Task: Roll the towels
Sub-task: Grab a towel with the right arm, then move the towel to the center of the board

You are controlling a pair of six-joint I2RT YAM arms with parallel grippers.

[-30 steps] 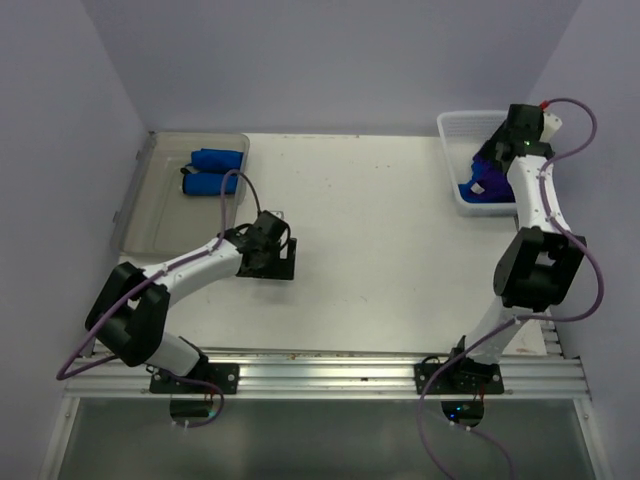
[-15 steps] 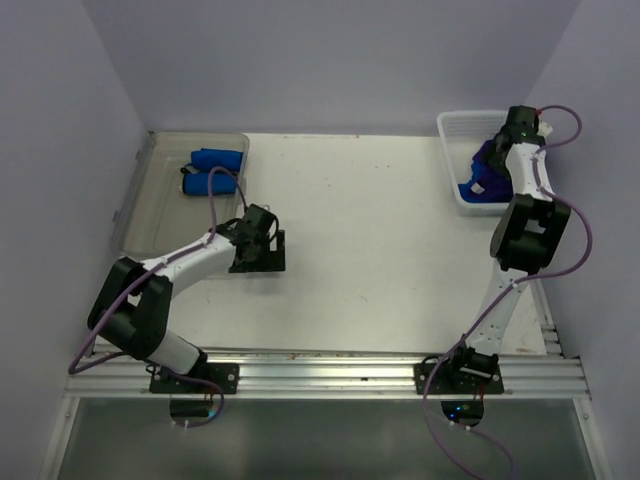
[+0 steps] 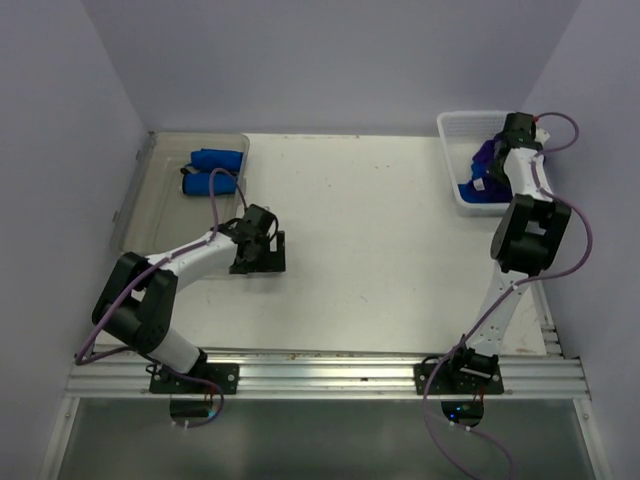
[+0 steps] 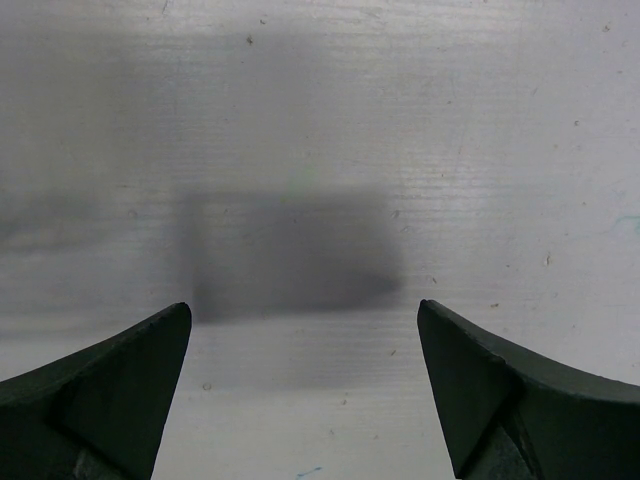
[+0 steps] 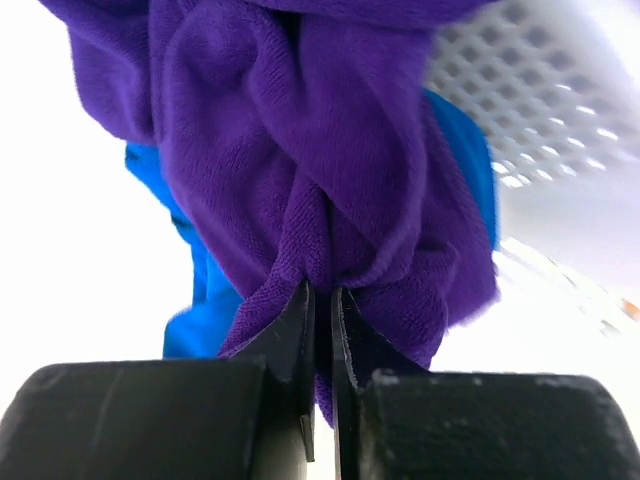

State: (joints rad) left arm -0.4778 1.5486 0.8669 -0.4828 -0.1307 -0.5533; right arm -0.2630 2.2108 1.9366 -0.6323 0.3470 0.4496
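Purple towel [image 5: 300, 150] pinched tight in right jaws, inside white basket [image 3: 462, 117] at far right of table [image 3: 380, 230], beside a blue towel [image 5: 185, 310]. Two blue rolls [image 3: 218, 158] already in clear bin [image 3: 135, 215]. Left jaws spread wide over bare table. Yet to do: lift out, spread flat, roll; basket wall in the way.

Pale lavender walls [image 3: 330, 60], white table [image 3: 370, 230].

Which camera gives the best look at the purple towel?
Right wrist: the purple towel fills the frame, its fold pinched in the right claw. Top external shows only a small purple patch in the white basket, partly behind the right arm. Left wrist shows none of it, only the table.
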